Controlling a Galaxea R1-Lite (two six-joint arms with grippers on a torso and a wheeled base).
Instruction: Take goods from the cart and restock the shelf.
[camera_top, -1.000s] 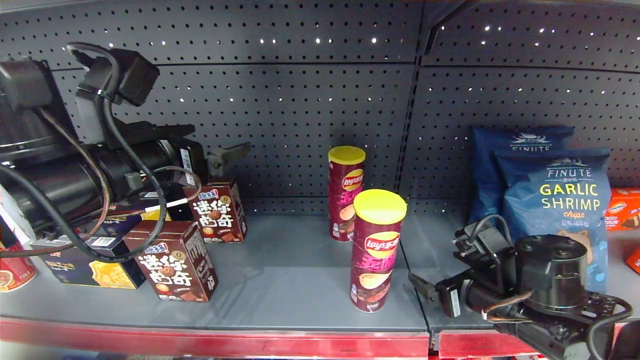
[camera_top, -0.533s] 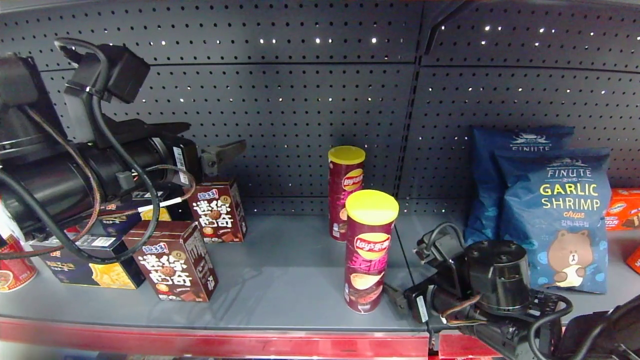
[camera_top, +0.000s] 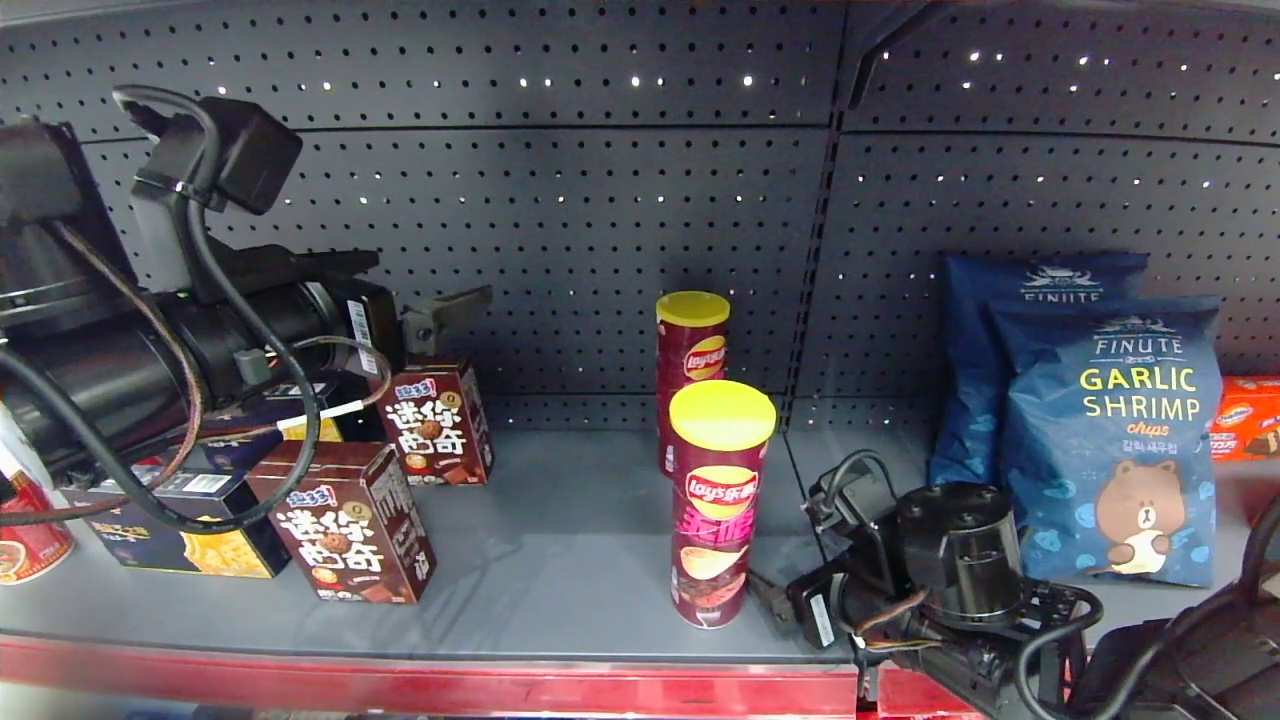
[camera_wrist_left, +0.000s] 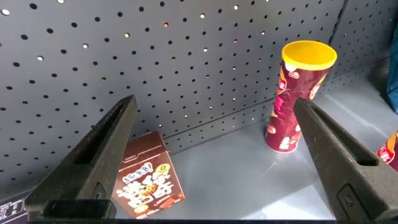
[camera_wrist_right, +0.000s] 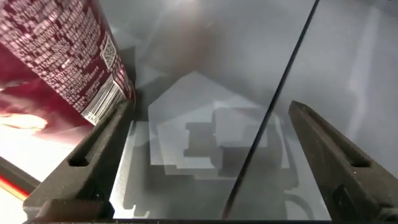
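Two maroon chips cans with yellow lids stand upright on the grey shelf (camera_top: 560, 540). The front can (camera_top: 715, 505) is near the shelf's front edge, and the back can (camera_top: 692, 340) is by the pegboard. My right gripper (camera_top: 768, 595) is low on the shelf just right of the front can's base. It is open with nothing between its fingers. In the right wrist view the front can (camera_wrist_right: 56, 62) sits against the outside of one finger of the right gripper (camera_wrist_right: 210, 106). My left gripper (camera_top: 455, 305) hangs open above the brown cookie boxes. The left wrist view looks through the left gripper (camera_wrist_left: 212, 102) at the back can (camera_wrist_left: 298, 93).
Brown cookie boxes (camera_top: 355, 520) (camera_top: 437, 420) and a dark box (camera_top: 175, 525) stand at the left. Blue shrimp chips bags (camera_top: 1110, 430) and orange boxes (camera_top: 1245, 415) stand at the right. A seam (camera_wrist_right: 273, 106) splits the shelf. Bare shelf lies between the boxes and the cans.
My right arm has moved left along the shelf, and the front can has slid left with it, now standing in front of the back can. The left arm has barely shifted.
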